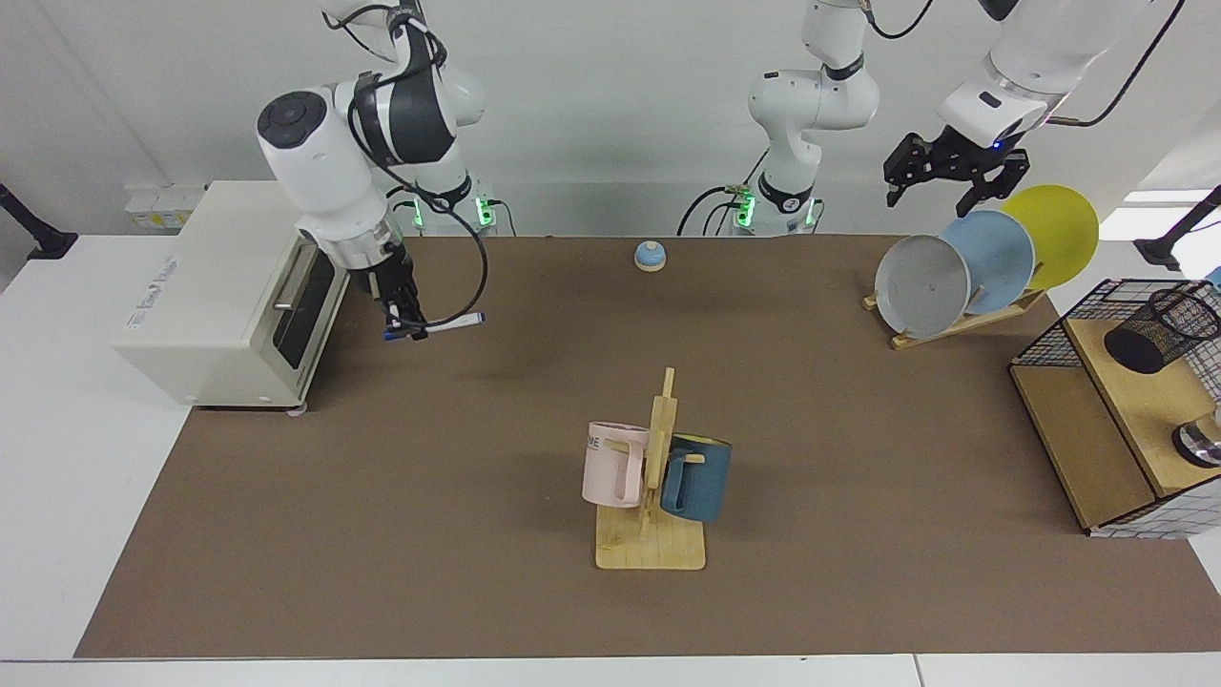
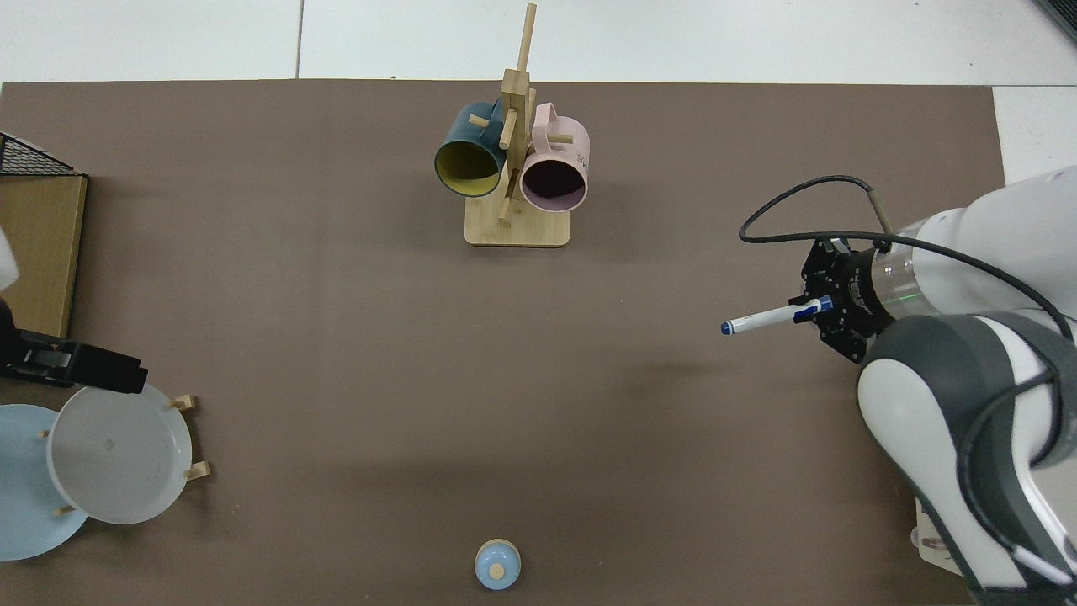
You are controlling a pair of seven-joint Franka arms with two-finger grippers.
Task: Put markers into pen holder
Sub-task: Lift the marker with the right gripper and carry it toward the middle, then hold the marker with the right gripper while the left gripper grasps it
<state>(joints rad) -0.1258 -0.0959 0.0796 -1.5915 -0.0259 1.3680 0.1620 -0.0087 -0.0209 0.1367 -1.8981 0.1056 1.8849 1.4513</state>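
My right gripper [image 1: 404, 322] hangs well above the brown mat in front of the toaster oven, shut on the blue end of a slim white marker [image 1: 448, 323]. The marker sticks out level, back end pointing toward the table's middle; from above the marker [image 2: 770, 318] juts out of the right gripper [image 2: 820, 308]. The pen holder [image 1: 1159, 329], a small black mesh cup, leans tilted on the wooden shelf at the far side of the table and is out of the top view. My left gripper [image 1: 933, 196] waits open above the plate rack, holding nothing.
A white toaster oven [image 1: 219, 286] stands behind the right arm. A wooden mug stand [image 1: 653, 534] with a pink and a blue mug sits mid-table. A plate rack [image 1: 963, 320] holds three plates. A wire basket frame [image 1: 1049, 334] surrounds the shelf. A small blue bell [image 1: 650, 255] sits at the back.
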